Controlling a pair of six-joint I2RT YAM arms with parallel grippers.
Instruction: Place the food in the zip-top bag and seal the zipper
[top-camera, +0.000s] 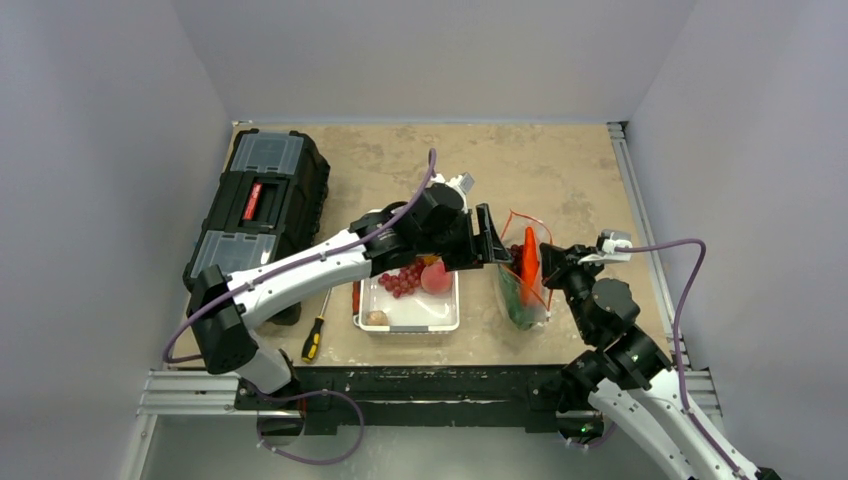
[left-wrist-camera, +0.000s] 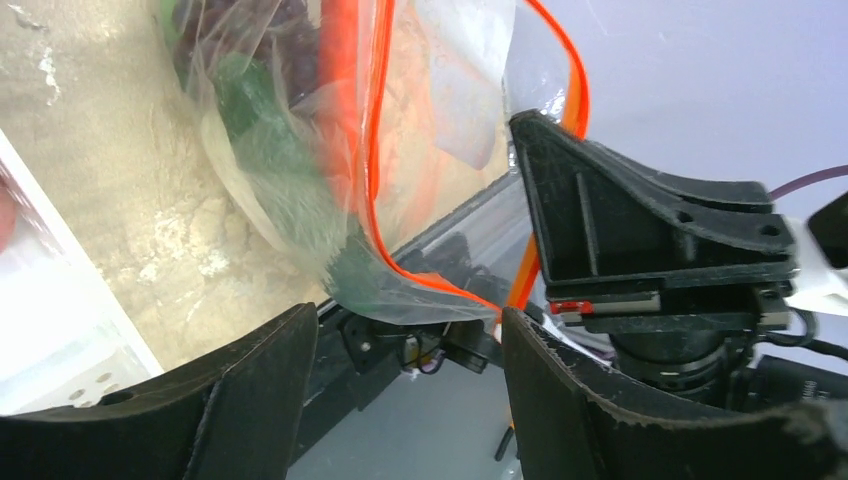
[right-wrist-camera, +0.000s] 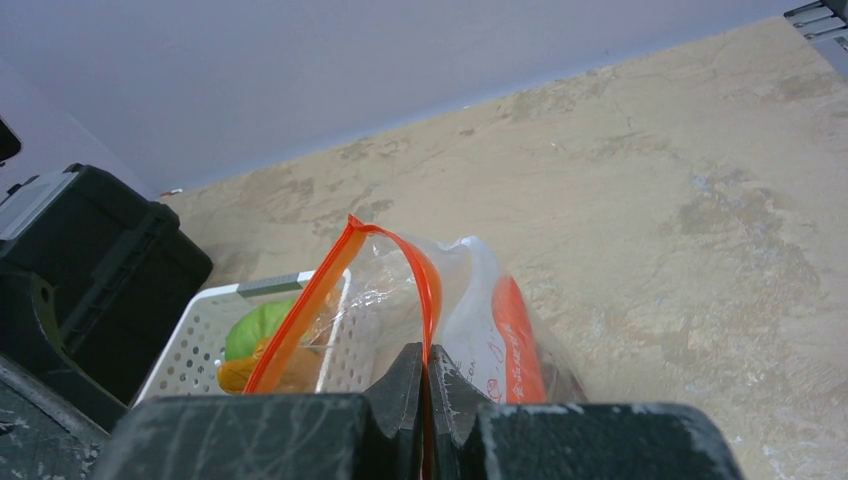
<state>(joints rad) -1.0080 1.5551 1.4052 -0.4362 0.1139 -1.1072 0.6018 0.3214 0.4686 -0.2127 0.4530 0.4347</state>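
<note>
Two pieces at least, grapes (top-camera: 400, 281) and peach (top-camera: 435, 277), lie in the white tray (top-camera: 410, 326). Beside it the right gripper (top-camera: 552, 262) pinches the zip-top bag (top-camera: 524, 292) by its zipper (right-wrist-camera: 330, 280), mouth up. The left gripper (top-camera: 492, 240), wide and empty, should reach for the zipper and grip lightly.

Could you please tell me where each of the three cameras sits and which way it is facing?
Top external: above and behind the arm bases, looking down at the table; the left arm and right arm show.
Left wrist: on the left arm, looking past its open left gripper at the zip-top bag; both fingers show.
Right wrist: looking over the right gripper, shut on the zipper, towards the white tray.
Both wrist views share the zipper.
</note>
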